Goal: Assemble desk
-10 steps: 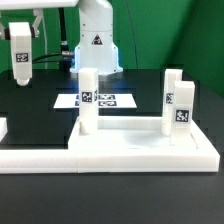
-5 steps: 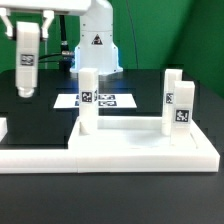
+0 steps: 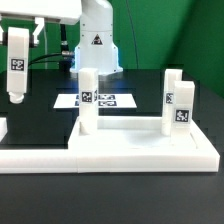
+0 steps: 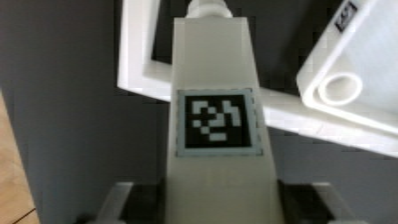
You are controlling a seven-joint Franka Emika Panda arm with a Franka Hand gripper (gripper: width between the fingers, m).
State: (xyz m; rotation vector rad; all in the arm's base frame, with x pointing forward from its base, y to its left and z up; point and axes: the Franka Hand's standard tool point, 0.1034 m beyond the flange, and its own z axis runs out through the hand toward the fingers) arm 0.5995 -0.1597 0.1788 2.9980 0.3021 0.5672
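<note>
My gripper hangs at the exterior view's upper left, shut on the top of a white desk leg. That leg hangs upright with its tag facing the camera, its lower end above the black table. In the wrist view the same leg runs out from between the two fingers of my gripper. The desk's tabletop lies flat in the middle. Three legs stand upright on it, one towards the left and two close together towards the right.
A low white rail runs along the front and round the tabletop. The marker board lies behind it, in front of the arm's base. A small white part shows at the left edge. A white part with a round hole lies below my wrist.
The held leg has come down lower over the table. It swung a little right, then back to the exterior view's left. The grip has not changed.
</note>
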